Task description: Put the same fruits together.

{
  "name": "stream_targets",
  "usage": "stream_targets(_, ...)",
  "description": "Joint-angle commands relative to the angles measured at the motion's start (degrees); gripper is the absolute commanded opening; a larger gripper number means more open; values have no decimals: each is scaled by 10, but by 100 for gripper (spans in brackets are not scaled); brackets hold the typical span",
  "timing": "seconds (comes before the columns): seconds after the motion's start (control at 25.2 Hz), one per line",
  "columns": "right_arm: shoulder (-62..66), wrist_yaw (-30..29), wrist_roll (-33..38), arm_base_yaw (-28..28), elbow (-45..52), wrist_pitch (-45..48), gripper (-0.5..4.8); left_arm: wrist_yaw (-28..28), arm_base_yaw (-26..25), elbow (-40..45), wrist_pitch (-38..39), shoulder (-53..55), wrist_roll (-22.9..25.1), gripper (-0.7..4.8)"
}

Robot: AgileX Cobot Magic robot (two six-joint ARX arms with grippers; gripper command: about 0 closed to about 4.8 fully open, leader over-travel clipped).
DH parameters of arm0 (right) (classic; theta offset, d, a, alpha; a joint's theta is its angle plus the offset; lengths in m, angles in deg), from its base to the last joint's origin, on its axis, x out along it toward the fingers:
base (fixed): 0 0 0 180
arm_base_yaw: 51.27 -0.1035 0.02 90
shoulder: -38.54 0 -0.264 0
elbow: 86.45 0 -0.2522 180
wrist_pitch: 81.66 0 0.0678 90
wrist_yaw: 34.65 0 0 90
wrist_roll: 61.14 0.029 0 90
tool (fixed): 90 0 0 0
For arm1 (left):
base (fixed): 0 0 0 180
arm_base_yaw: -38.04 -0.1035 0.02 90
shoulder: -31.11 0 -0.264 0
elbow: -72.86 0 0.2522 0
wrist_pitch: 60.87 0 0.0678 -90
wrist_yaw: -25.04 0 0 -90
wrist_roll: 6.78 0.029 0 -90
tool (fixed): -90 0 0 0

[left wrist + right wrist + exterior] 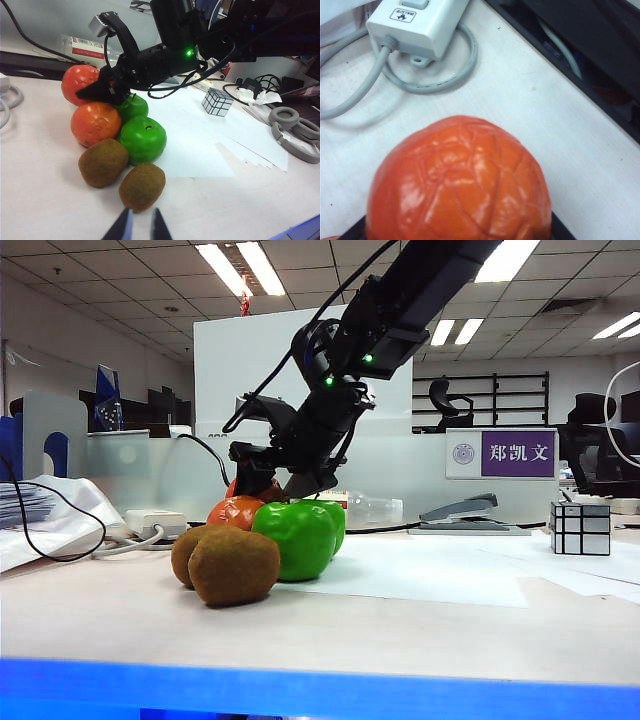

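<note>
Power strip (150,522): white, at the far left of the bench (420,635), its grey cable looped beside it.
Kiwis: two fuzzy brown ones, touching; front kiwi (234,565) nearest the camera, rear kiwi (186,553) at its 10 o'clock.
Oranges: front orange (235,510) just behind the kiwis; rear orange (80,83) at its 12 o'clock in the left wrist view, under the right arm's fingers.
Right gripper (106,89): reached across to the rear orange, fingers spread either side of it; in its own wrist view the orange fills the frame between the dark finger bases.
Apples: front apple (295,537) at 12 o'clock of the front kiwi, rear apple (335,518) close behind it.
Left gripper (140,227): raised above the bench, fingertips a narrow gap apart, holding nothing.
Mirror cube (581,528): well apart, far right.
</note>
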Motion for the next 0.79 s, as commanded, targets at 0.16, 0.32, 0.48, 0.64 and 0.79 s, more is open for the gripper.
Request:
stream_targets(0.16, -2, -34, -1, -2, -26, 8, -8, 1, 0, -2, -7, 0, 4, 62)
stream_targets(0.32, -2, -46, -1, -4, -59, -7, -8, 0, 0, -2, -7, 0, 5, 62)
stream_targets(0.48, -3, -65, -1, -13, -77, -25, -8, 0, 0, -2, -7, 0, 5, 62)
stream_targets(0.64, -2, -73, -10, -33, -79, -38, -8, -1, 0, -2, -7, 0, 5, 62)
stream_targets(0.79, 0, -69, -30, -60, -79, -54, -8, -5, 0, -2, -7, 0, 5, 62)
